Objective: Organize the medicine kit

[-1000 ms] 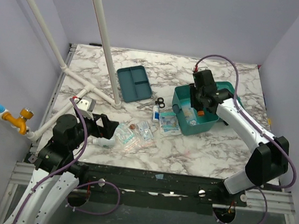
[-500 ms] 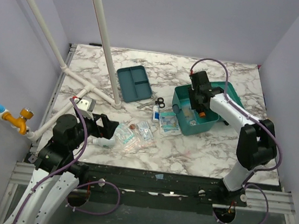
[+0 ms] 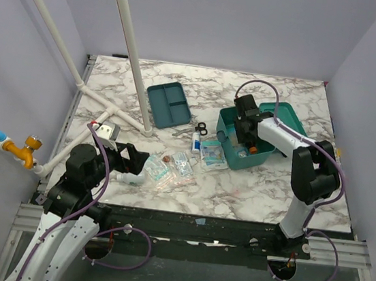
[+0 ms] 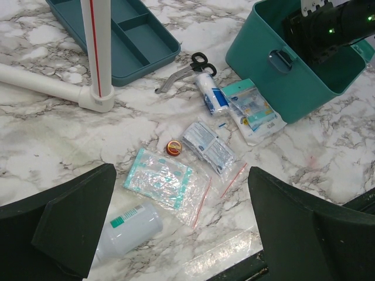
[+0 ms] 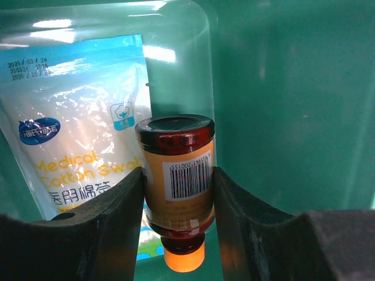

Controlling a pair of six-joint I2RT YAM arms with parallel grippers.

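Bottle [image 5: 176, 137] sides hidden by right gripper [image 5: 177, 175].

We log: teal-green medicine kit [image 4: 310, 96]; amber bottle [image 5: 176, 175], orange cap; white table [image 3: 271, 192], grey marble veining; darker teal tray [image 3: 161, 106] at 11 o'clock.

A white marble-patterned desk [image 3: 264, 191] carries a flat teal plastic divided tray [image 3: 168, 104] at 11 o'clock from its middle, just beside the foot of a white plastic pipe frame [image 3: 133, 58]. At the tray's 4 o'clock lie black-handled metal scissors [image 4: 186, 67], with a white blue-labelled tube [image 4: 211, 93] just beside the handles. A flat blue-and-white packet [image 4: 253, 110] lies at the tube's 4 o'clock. At the tube's 6 o'clock sits a clear bag of sachets [image 4: 208, 147], with a small round red tin [image 4: 173, 148] at its 9 o'clock. Toward 7 o'clock from the tin lie a clear teal-printed pouch [image 4: 159, 180] and a white plastic bottle [image 4: 129, 227] on its side.
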